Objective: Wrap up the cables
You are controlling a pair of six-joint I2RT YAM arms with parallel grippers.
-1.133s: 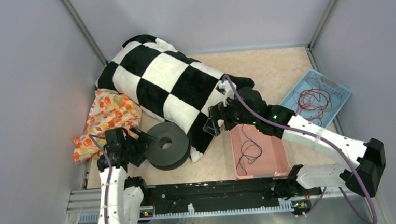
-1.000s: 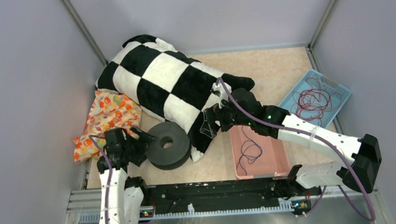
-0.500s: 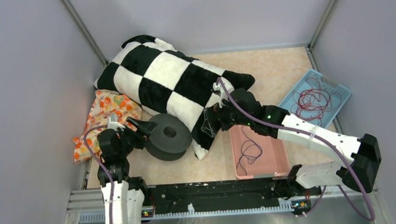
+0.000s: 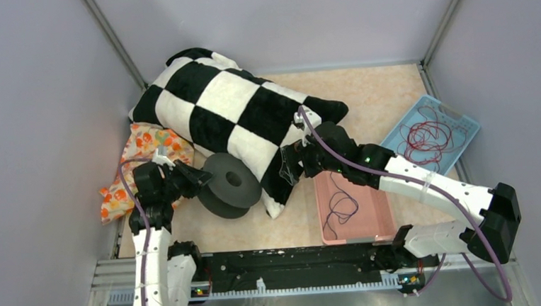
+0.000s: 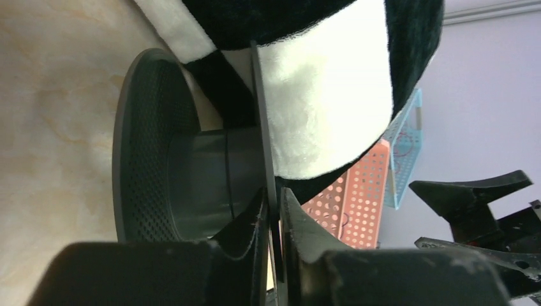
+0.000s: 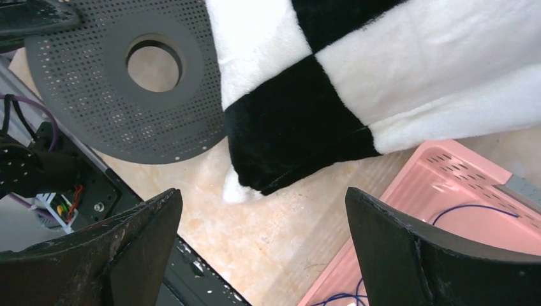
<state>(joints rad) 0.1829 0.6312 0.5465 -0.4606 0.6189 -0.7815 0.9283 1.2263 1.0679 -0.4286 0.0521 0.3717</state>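
The cables (image 4: 340,204) are one thin dark blue wire lying loosely looped in the pink tray (image 4: 380,221); a stretch of wire (image 6: 472,206) also shows in the right wrist view. A dark grey perforated spool (image 4: 230,185) leans tilted against the checkered pillow (image 4: 230,113). My left gripper (image 4: 197,177) is shut on the spool's thin upper flange (image 5: 261,127), its fingers (image 5: 300,223) pinching the rim from both sides. My right gripper (image 4: 288,167) hangs open above the pillow's near corner (image 6: 287,146), with nothing between its fingers.
A light blue tray (image 4: 466,122) with tangled red wire (image 4: 426,138) sits at the right wall. A floral cloth (image 4: 147,152) lies at the left, behind the left arm. The pillow rests beside the spool. Grey walls enclose the table.
My left gripper has gone from open to shut on the spool's flange. The spool has shifted a little back and right and now tilts. The right arm has barely moved.
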